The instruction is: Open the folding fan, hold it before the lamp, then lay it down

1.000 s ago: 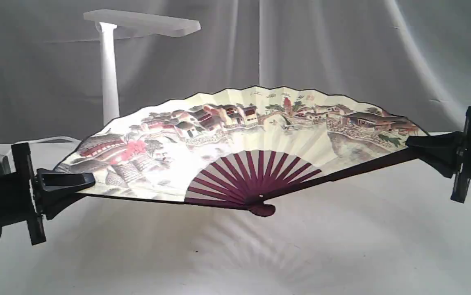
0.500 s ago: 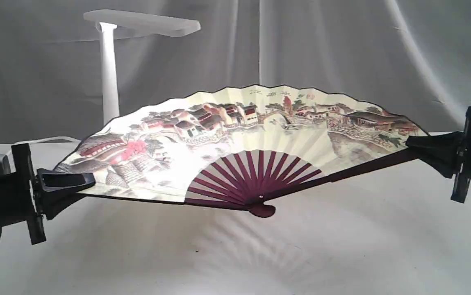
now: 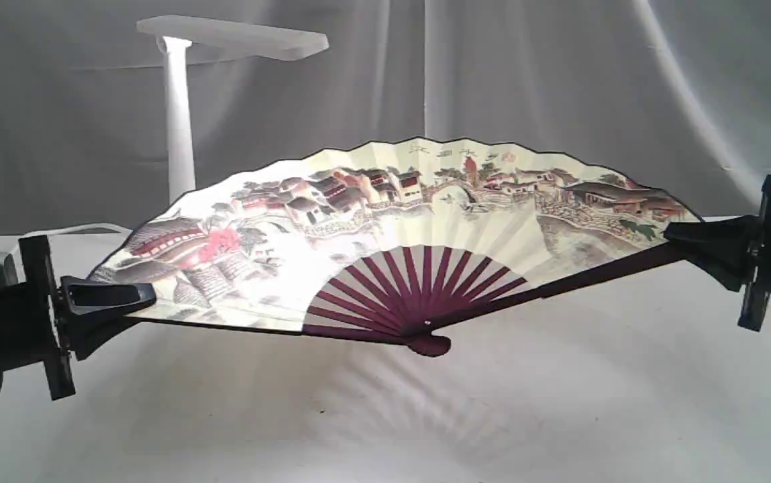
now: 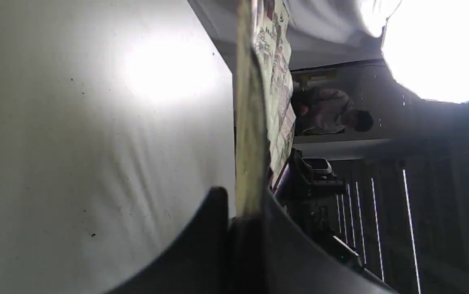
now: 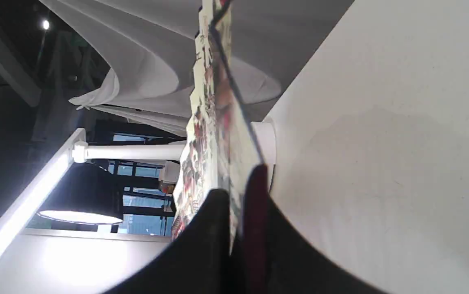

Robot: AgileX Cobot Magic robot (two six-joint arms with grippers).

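Note:
The folding fan (image 3: pixel 385 221) is spread fully open and held in the air above the white table, its painted cream leaf tilted back and facing the exterior camera, maroon ribs meeting at the pivot low in the middle. My left gripper (image 3: pixel 140 305) is shut on the fan's left guard, and my right gripper (image 3: pixel 677 243) is shut on the right guard. The lamp (image 3: pixel 180 100) stands behind the fan's left half, its flat head above the leaf. Each wrist view shows the fan (image 4: pixel 254 134) (image 5: pixel 214 143) edge-on between the fingers. The lit lamp (image 5: pixel 128 152) appears in the right wrist view.
A grey draped cloth (image 3: pixel 559 80) forms the backdrop behind the table (image 3: pixel 559 402). The lamp's white cord (image 3: pixel 70 230) runs along the table at the far left. The fan casts a ribbed shadow on the table beneath it.
The fan's top edge has risen very slightly, tilting the leaf a little more upright. Both grippers keep their hold and place.

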